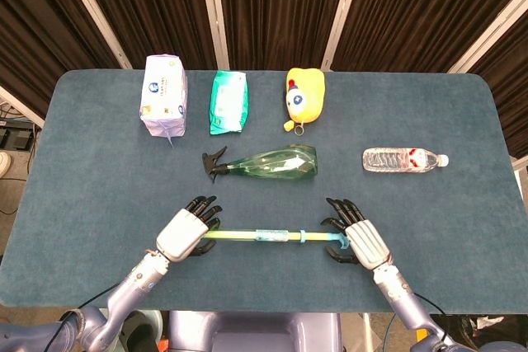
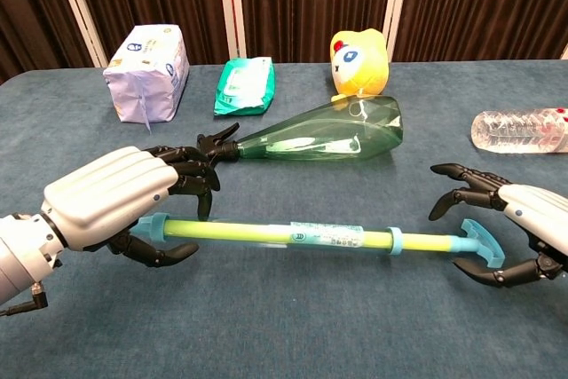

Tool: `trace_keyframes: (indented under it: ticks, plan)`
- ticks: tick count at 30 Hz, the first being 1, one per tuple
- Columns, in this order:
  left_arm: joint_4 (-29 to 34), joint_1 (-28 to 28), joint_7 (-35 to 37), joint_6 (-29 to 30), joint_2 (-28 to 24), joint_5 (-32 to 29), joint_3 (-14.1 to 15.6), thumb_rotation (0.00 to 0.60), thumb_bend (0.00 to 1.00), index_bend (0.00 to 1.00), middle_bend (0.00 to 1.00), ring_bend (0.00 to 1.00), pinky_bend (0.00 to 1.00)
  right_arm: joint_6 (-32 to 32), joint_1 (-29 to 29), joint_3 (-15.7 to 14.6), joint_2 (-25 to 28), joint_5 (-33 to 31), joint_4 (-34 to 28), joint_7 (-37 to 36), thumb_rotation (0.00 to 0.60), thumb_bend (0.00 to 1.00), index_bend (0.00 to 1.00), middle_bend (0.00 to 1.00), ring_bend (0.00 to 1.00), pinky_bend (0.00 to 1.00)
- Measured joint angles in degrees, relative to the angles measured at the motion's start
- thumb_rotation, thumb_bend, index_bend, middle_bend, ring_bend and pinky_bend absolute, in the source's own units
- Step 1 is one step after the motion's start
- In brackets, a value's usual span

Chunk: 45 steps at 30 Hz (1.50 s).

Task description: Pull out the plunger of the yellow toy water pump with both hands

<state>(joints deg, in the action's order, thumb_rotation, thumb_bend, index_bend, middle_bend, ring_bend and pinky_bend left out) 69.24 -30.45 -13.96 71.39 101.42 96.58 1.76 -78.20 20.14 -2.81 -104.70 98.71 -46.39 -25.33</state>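
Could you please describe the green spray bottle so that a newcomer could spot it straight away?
Start at the blue table and look to its middle, just beyond the yellow toy water pump. The green spray bottle lies on its side there. Unlike the clear water bottle, it is tinted green with a black trigger nozzle.

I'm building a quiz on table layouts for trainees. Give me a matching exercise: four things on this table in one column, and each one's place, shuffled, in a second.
Things:
1. green spray bottle
2. clear water bottle
3. yellow plush toy
4. yellow toy water pump

Places:
A. between both hands
B. right side of the table, lying down
C. back row, beside the green wipes pack
D. table centre, on its side

Pairs: 1-D, 2-B, 3-C, 4-A
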Motion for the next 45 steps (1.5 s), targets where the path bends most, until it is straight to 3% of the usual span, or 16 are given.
trace_keyframes:
  ticks: [11,21,27,37,45]
  plan:
    - [0.09,0.22,1.67,-0.25,-0.10,-0.41,0.28,0.600,0.42,0.58,0.24,0.11,0.22,-0.10,0.26,-1.20,-1.39,0.22,4.69,-6.48,0.600,0.41,0.35,0.03,0.00,0.01]
    - [-0.16,0.00,2.61,-0.73,0.02,-0.52,0.36,0.600,0.42,0.59,0.24,0.11,0.22,-0.60,0.23,-2.33,-3.82,0.34,12.20,-14.21,0.600,0.45,0.48,0.07,0.00,0.01]
    - [-0.42,-0.01,2.93,-0.72,0.13,-0.58,0.33,0.600,0.42,0.59,0.24,0.11,0.22,-0.44,0.09,-2.81,-5.23,0.20,15.23,-16.13,0.600,0.48,0.50,0.08,0.00,0.01]
    - [-1.03,0.27,3.93,-0.03,-0.43,-0.71,0.24,0.600,0.42,0.58,0.24,0.11,0.22,-1.69,-0.24,-2.87,-6.95,-0.11,18.69,-16.64,0.600,0.57,0.71,0.17,0.00,0.04]
    - [-0.59,0.46,4.45,1.13,-1.47,0.25,0.64,0.600,0.42,0.58,0.24,0.11,0.22,-2.92,-0.49,-2.45,-7.24,-0.72,19.99,-17.06,0.600,0.57,0.73,0.18,0.00,0.04]
